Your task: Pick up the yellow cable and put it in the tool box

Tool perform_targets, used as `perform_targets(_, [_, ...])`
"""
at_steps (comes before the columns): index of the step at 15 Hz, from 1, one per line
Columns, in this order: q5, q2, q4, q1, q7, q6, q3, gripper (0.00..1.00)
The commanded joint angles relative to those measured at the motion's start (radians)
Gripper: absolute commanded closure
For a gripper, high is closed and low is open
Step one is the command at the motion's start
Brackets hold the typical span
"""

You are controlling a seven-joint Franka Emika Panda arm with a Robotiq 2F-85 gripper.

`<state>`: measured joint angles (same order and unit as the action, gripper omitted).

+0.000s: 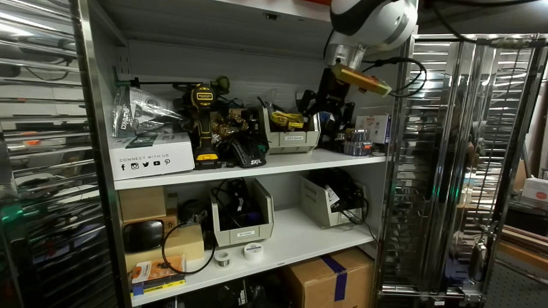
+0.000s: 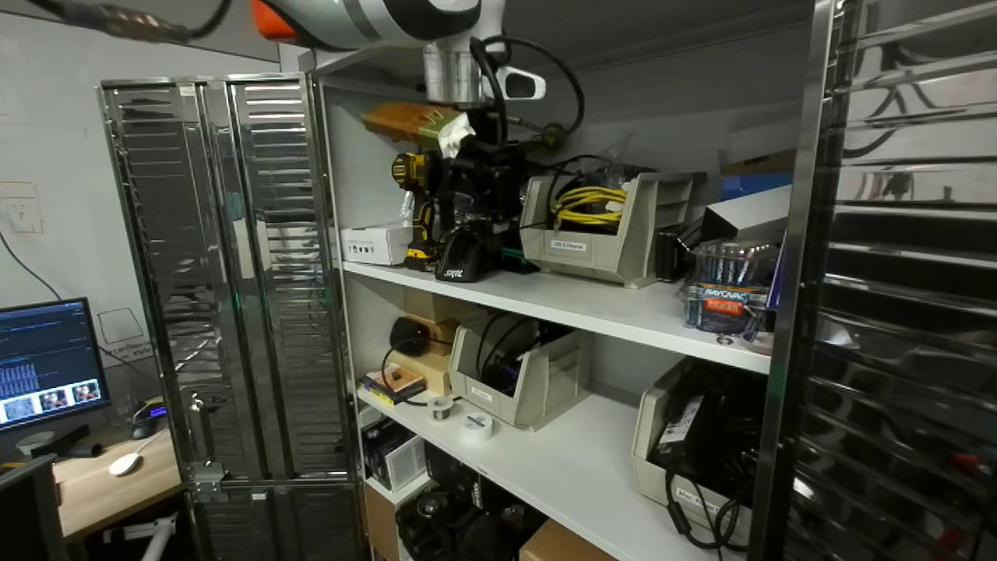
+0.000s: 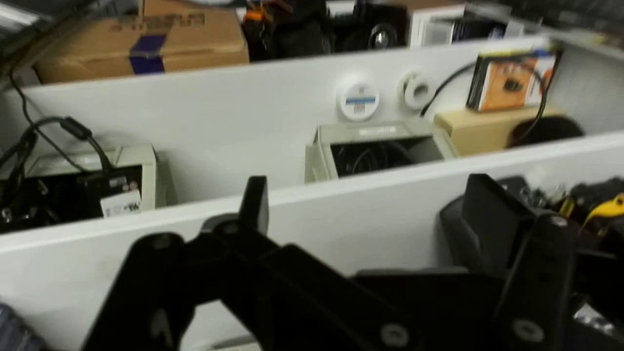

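Note:
The yellow cable [image 1: 287, 120] lies coiled in the top of a grey-beige bin [image 1: 295, 139] on the upper shelf. In another exterior view the yellow cable [image 2: 590, 206] and its labelled bin [image 2: 572, 248] also show. My gripper [image 1: 327, 109] appears right of the bin there and left of it here [image 2: 483, 199], so it is in front of the shelf, apart from the cable. In the wrist view my gripper [image 3: 368, 204] is open, with nothing between its fingers. The cable is out of the wrist view. I cannot make out a distinct tool box.
A yellow-black drill [image 1: 203, 124], a black SKIL tool [image 1: 248, 149] and a white box [image 1: 152, 156] stand left of the bin. Battery packs [image 2: 724, 288] stand to its right. Two more bins [image 1: 242, 235] [image 1: 327, 209] hold black cables below. Metal doors [image 1: 432, 171] flank the shelves.

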<state>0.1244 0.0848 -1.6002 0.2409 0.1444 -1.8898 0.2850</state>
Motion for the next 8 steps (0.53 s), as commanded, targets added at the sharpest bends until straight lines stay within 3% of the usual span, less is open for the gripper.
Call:
perform_targets(1, [0.099, -0.213, -0.183, -0.080, -0.213, 0.190, -0.143, 0.00])
perform_targets(4, [0.029, -0.305, -0.209, -0.126, -0.294, 0.415, -0.221, 0.00])
perform_targets(5, [0.043, -0.220, -0.153, -0.144, -0.238, 0.347, -0.224, 0.00])
perform_targets(8, [0.033, -0.290, -0.190, -0.153, -0.270, 0.412, -0.250, 0.00])
